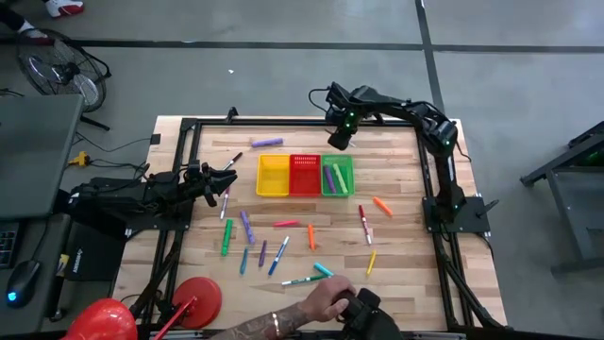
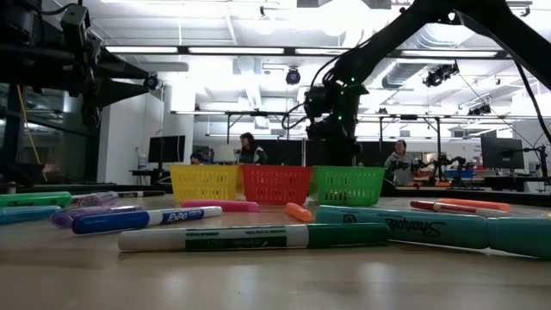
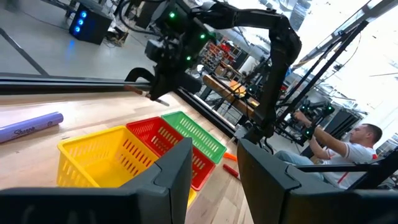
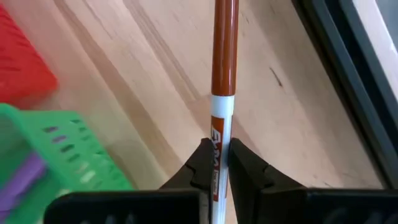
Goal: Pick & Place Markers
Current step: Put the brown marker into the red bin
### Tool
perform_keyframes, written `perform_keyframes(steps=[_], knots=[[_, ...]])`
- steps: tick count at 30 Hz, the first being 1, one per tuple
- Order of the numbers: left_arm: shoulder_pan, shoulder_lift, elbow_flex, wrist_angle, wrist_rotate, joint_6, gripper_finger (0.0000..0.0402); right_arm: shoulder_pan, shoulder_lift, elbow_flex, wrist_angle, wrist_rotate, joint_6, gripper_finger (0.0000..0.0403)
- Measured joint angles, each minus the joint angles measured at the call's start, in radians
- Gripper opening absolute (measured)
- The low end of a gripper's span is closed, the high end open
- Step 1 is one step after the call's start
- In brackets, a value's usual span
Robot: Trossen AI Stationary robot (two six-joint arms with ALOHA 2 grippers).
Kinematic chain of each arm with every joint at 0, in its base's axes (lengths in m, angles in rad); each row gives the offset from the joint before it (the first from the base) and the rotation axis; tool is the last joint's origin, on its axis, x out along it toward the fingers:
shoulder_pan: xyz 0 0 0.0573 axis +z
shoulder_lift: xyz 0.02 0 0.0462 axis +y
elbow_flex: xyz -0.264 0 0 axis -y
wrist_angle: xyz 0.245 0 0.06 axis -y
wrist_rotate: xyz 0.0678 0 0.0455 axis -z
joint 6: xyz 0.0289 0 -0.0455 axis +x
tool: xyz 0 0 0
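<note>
Right pincer point(image 4: 216, 163) clamped on a brown-capped Expo marker point(image 4: 222, 81) above the tabletop point(image 1: 406, 236), by the green basket point(image 1: 337, 176)
Low view: loose markers lie on the wood, a blue one point(image 2: 142, 219) lettered "Expo", a teal one point(image 2: 405, 227) lettered "Sharpie"; in the left wrist view, the purple marker point(image 3: 28, 126) beyond the yellow basket point(image 3: 102, 155) also reads "Sharpie". Left pincer point(image 3: 212, 169), half parted, grips nothing

Yellow basket point(image 1: 273, 176), red basket point(image 1: 304, 175), green basket point(image 1: 337, 176): all mesh pattern. Purple marker and light-green marker inside green basket. Marker point(image 4: 222, 93) in right gripper point(image 4: 216, 163): brown-orange cap, white barrel, orange print. Purple marker point(image 1: 267, 143) beyond baskets. Loose on light wood-grain table point(image 1: 406, 283): orange marker point(image 1: 382, 205), pink marker point(image 1: 286, 224), green marker point(image 1: 226, 237), teal marker point(image 1: 323, 271), yellow marker point(image 1: 371, 263). Arms dark.
</note>
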Motion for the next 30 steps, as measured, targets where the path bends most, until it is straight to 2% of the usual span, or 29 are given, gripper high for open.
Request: perform_keyframes(steps=[17,30], knots=[[0.000,0.000,0.000,0.000,0.000,0.000,0.0127,0.050,-0.064,0.001,-0.005,-0.237,0.325,0.0021],[0.000,0.000,0.000,0.000,0.000,0.000,0.0127,0.177,-0.111,0.002,0.005,-0.245,0.339,0.0022]])
